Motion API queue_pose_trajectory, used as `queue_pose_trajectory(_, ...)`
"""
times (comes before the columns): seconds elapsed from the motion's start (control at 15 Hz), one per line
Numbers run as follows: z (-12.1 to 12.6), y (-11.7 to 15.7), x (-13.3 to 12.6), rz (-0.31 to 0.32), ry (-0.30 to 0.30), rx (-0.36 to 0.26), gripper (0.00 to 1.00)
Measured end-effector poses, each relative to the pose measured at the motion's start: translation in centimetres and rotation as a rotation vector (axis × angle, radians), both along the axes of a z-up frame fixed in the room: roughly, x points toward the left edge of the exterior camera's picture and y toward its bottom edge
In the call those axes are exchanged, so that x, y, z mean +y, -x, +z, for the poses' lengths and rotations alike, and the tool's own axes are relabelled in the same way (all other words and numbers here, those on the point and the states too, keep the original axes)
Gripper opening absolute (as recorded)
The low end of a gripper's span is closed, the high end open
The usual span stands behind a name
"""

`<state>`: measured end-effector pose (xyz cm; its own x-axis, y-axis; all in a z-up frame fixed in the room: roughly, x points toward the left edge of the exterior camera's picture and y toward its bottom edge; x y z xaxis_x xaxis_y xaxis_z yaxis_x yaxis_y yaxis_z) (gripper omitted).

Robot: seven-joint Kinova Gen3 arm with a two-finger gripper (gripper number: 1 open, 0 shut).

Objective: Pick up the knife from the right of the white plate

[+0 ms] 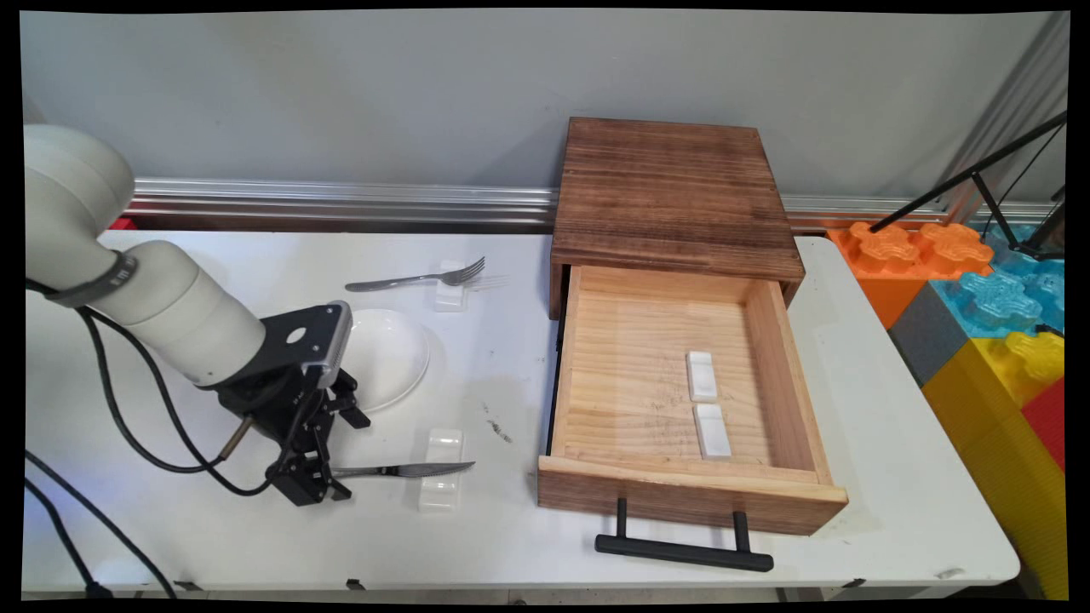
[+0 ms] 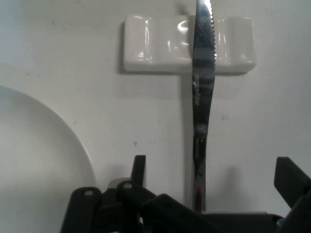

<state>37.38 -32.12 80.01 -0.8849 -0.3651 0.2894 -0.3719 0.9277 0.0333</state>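
Knife point(image 1: 400, 469) lies on white table point(image 1: 894, 443) below grey wall point(image 1: 341, 94).

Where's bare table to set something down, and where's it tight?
Free: table right of the open drawer, and the strip between white plate and drawer. Crowded: around the gripper, with knife, its rest and plate close by.

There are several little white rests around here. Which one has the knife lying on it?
The small white ceramic rest nearest the table's front edge, right of the black gripper. The silver knife lies across it; the far one holds a silver fork, two lie in the drawer.
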Motion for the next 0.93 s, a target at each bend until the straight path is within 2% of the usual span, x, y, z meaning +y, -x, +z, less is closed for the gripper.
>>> queue_pose_trajectory(0.93, -2.0, 1.4, -0.5, 0.011, -0.007, -0.021, 1.00)
